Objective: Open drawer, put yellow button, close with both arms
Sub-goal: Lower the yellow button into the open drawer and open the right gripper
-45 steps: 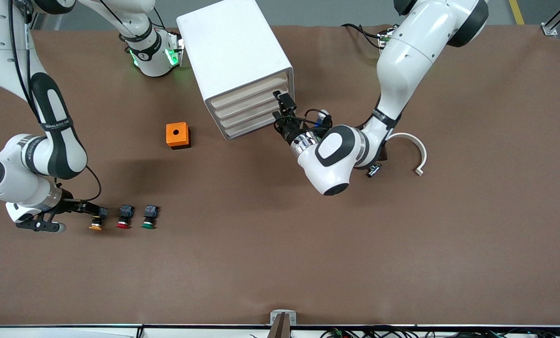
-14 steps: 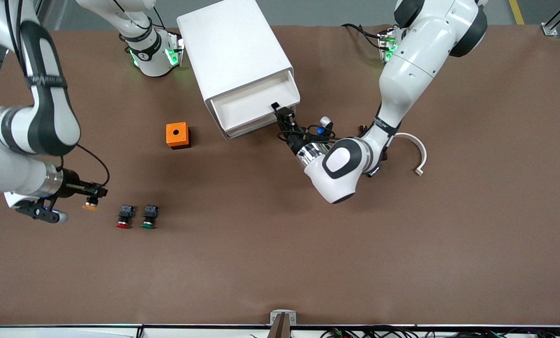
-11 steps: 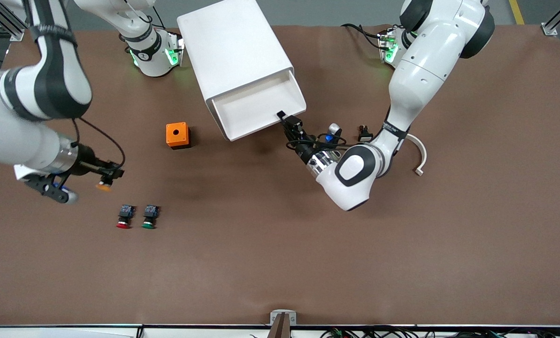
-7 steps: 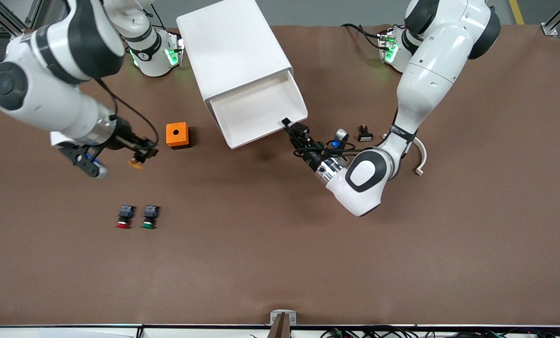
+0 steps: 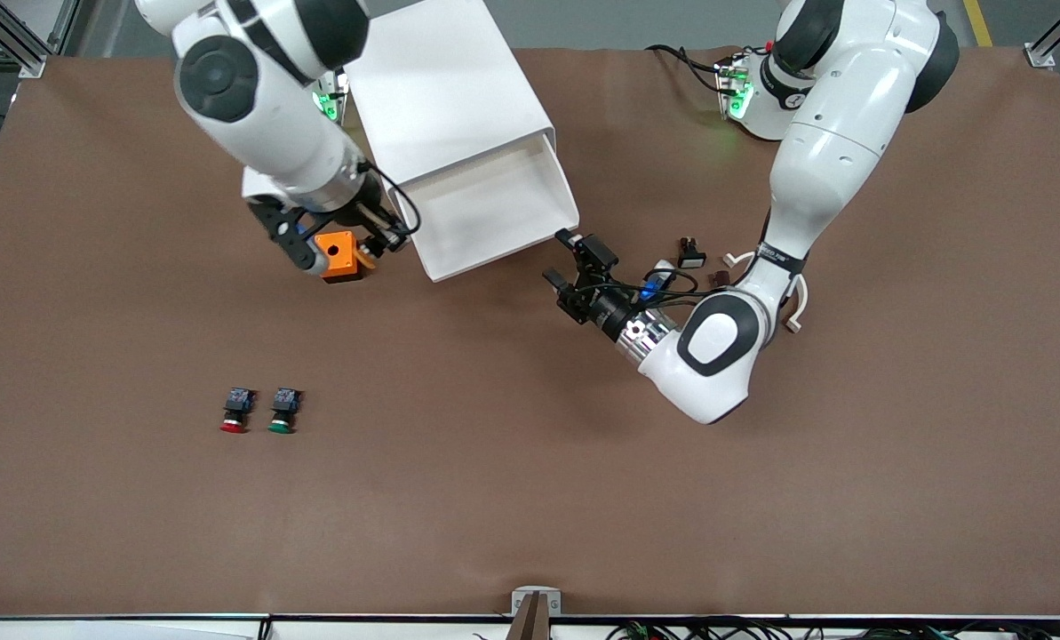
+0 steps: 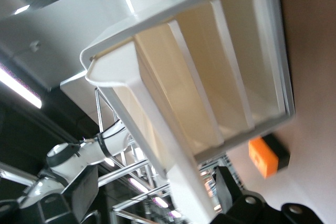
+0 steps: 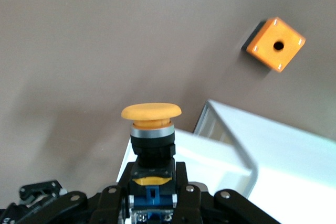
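The yellow button (image 7: pixel 151 124) was clamped by its black body between the fingers of the right gripper (image 5: pixel 378 244), carried in the air over the orange box (image 5: pixel 338 255), just beside the cabinet (image 5: pixel 445 93). The topmost drawer (image 5: pixel 492 209) was pulled well out, and nothing could be seen inside it. At about four o'clock from the drawer's front corner, the left gripper (image 5: pixel 574 267) was held with its fingers spread and apart from the drawer lip. The table (image 5: pixel 530 498) was covered in a plain brown mat. At eight o'clock from the cabinet, nearer the front camera, the red button (image 5: pixel 236 411) and the green button (image 5: pixel 283 411) were stood side by side. A white curved bracket (image 5: pixel 796 298) was partly hidden by the left arm. Grey floor was visible past the table's edge, at twelve o'clock.
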`<state>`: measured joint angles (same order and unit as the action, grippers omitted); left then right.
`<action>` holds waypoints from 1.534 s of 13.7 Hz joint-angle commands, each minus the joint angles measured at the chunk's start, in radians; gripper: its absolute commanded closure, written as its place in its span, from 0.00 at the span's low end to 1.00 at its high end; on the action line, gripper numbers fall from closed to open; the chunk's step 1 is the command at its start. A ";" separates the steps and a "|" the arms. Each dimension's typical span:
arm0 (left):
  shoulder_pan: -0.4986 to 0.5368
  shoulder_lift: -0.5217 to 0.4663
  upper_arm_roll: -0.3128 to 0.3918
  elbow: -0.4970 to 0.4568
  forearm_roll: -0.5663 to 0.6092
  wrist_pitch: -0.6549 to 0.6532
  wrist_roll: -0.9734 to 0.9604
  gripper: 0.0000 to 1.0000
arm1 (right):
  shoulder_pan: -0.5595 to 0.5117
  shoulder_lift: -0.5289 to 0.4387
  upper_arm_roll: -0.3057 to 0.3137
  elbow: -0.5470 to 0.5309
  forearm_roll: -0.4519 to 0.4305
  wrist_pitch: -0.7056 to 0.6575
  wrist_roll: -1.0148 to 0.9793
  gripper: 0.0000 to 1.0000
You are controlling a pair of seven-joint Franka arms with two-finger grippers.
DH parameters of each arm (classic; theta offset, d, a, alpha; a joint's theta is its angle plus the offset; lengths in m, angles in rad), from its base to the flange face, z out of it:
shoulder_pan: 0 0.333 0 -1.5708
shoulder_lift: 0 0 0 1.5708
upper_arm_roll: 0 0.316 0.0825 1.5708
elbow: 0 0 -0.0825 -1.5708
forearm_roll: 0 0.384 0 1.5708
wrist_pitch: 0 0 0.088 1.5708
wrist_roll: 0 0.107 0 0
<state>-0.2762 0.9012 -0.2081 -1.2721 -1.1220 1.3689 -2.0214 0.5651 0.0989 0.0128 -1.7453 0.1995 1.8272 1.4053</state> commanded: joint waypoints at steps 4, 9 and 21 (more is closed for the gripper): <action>-0.011 -0.014 0.064 0.092 -0.007 0.041 0.444 0.01 | 0.195 -0.024 -0.017 -0.106 0.006 0.153 0.274 1.00; -0.047 -0.166 0.099 0.097 0.232 0.179 0.841 0.01 | 0.303 0.004 -0.017 -0.117 -0.041 0.227 0.493 1.00; -0.204 -0.289 0.093 0.057 0.884 0.466 0.929 0.01 | 0.389 0.191 -0.017 -0.013 -0.114 0.288 0.702 0.94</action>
<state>-0.4536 0.6470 -0.1240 -1.1653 -0.2974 1.8049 -1.0864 0.9386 0.2548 0.0079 -1.8063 0.0989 2.1269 2.0745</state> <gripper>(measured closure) 0.004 0.661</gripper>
